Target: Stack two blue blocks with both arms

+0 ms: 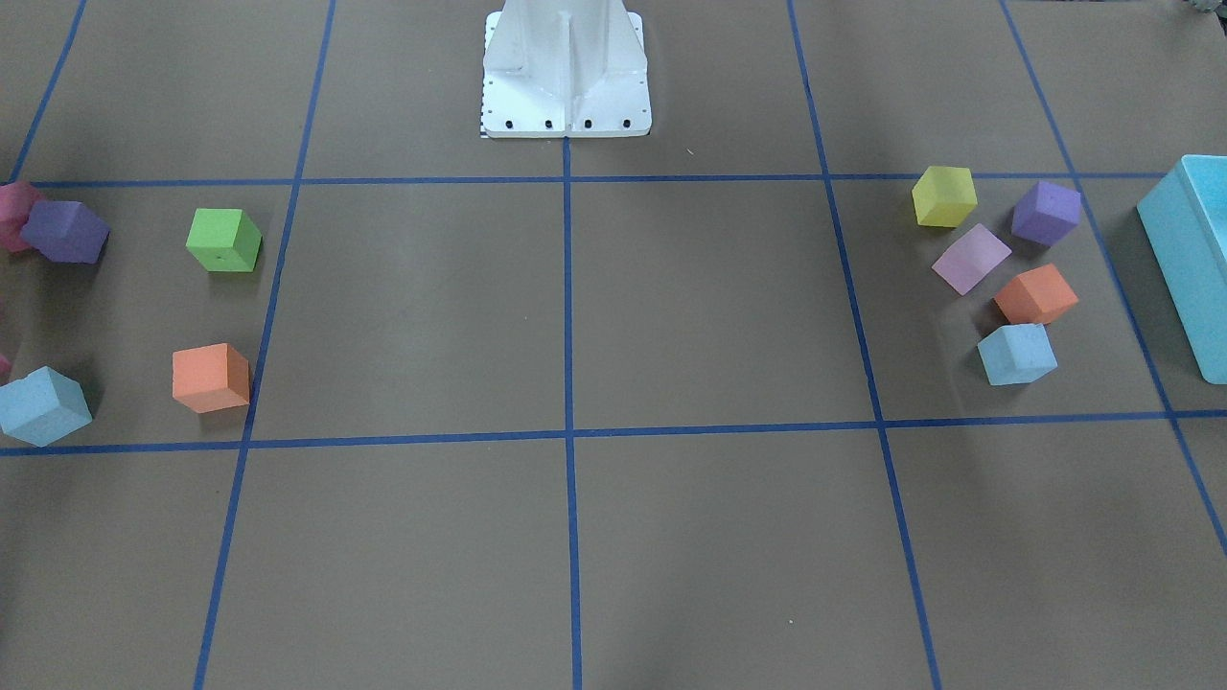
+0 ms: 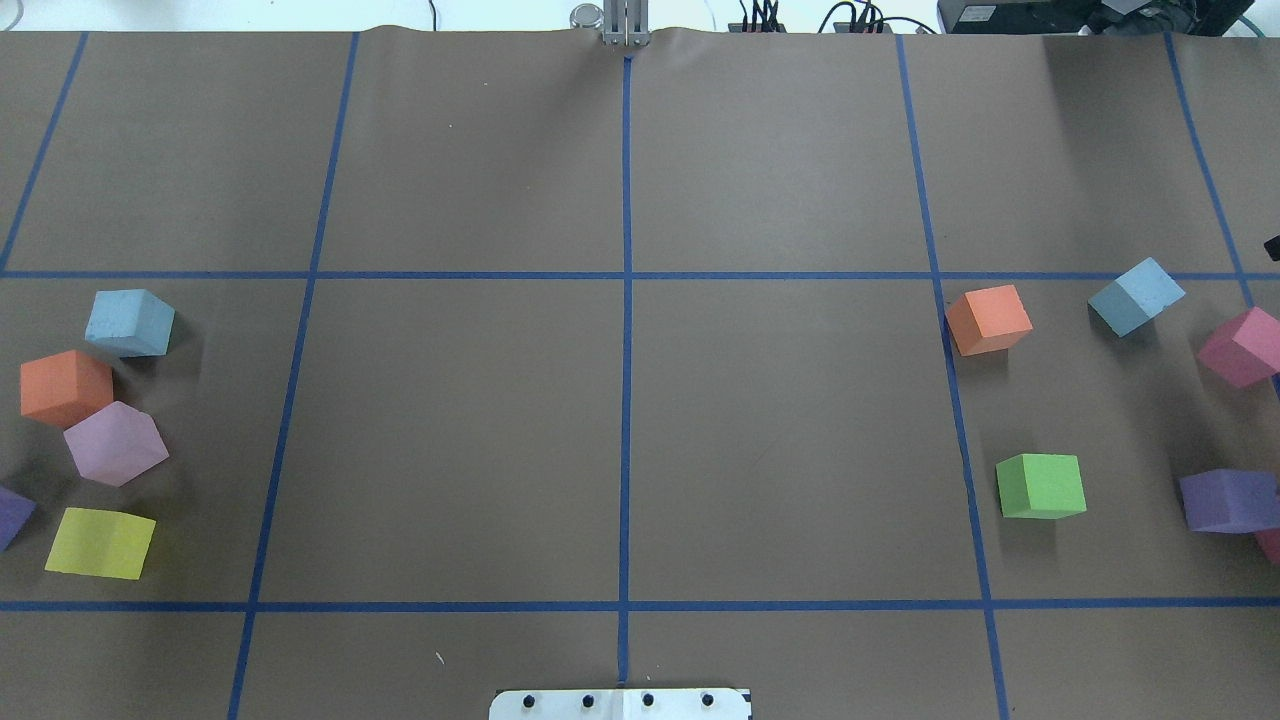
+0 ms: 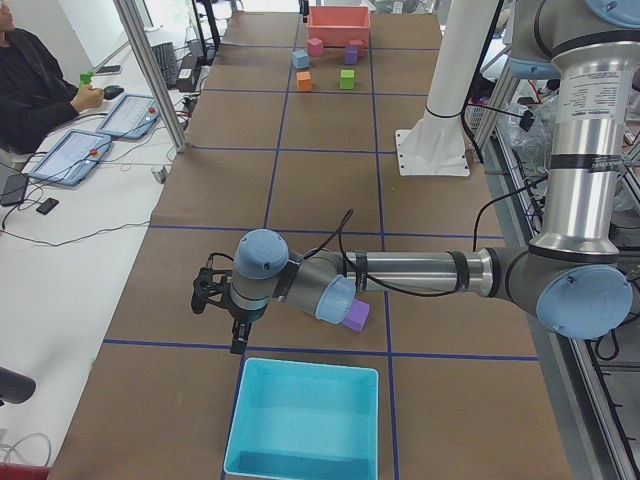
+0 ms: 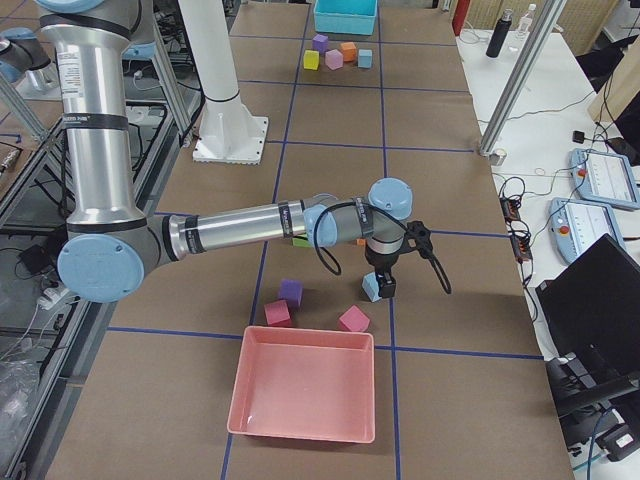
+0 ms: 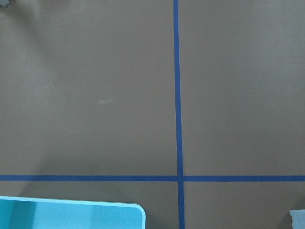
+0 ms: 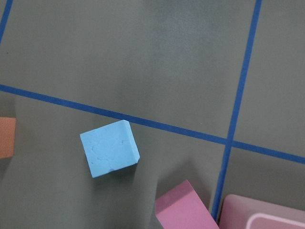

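Now, my left tool (image 3: 240,342): over desk (image 3: 320,200) by bin (image 3: 305,365); grip, I cannot tell
My right tool (image 4: 383,287): by 1 blue block (image 6: 109,148); grip, I cannot tell

Table (image 2: 780,430) with blue blocks (image 2: 130,322), other cubes (image 2: 1040,486)

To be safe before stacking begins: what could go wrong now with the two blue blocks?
The left blue block lies close beside an orange cube; a grasp there may push that neighbour.
The right blue block lies turned against the tape lines, a pink cube near it; a badly aligned grasp may slip.
The blocks lie at opposite table ends, so one needs a long carry.
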Controlling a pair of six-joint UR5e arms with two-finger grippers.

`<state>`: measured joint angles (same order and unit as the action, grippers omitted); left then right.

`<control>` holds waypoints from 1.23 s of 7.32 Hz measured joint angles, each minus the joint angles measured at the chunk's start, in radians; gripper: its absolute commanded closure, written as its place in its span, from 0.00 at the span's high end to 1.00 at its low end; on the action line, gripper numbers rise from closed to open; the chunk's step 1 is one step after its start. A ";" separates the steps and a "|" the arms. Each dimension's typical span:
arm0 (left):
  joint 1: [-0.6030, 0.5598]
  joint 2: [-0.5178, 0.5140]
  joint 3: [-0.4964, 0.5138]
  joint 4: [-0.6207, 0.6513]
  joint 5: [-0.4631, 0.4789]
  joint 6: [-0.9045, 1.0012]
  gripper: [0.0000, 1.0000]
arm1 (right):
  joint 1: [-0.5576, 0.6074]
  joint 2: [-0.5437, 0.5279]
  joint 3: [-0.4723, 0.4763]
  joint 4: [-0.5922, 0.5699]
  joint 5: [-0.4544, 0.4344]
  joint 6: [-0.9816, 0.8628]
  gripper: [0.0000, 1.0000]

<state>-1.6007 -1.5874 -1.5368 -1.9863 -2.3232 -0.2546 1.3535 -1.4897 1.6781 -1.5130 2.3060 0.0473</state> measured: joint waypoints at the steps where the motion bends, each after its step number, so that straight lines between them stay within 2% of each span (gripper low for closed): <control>1: 0.000 0.000 0.000 0.001 0.000 0.000 0.97 | -0.054 0.037 -0.040 0.004 -0.023 -0.002 0.99; 5: 0.001 0.000 0.003 -0.002 -0.001 0.006 0.97 | -0.163 0.102 -0.128 0.062 -0.102 -0.037 0.99; 9: 0.000 0.001 0.001 -0.002 -0.001 0.006 0.97 | -0.181 0.104 -0.178 0.078 -0.111 -0.153 0.99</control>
<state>-1.6006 -1.5863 -1.5361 -1.9880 -2.3240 -0.2484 1.1723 -1.3855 1.5005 -1.4351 2.1954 -0.1060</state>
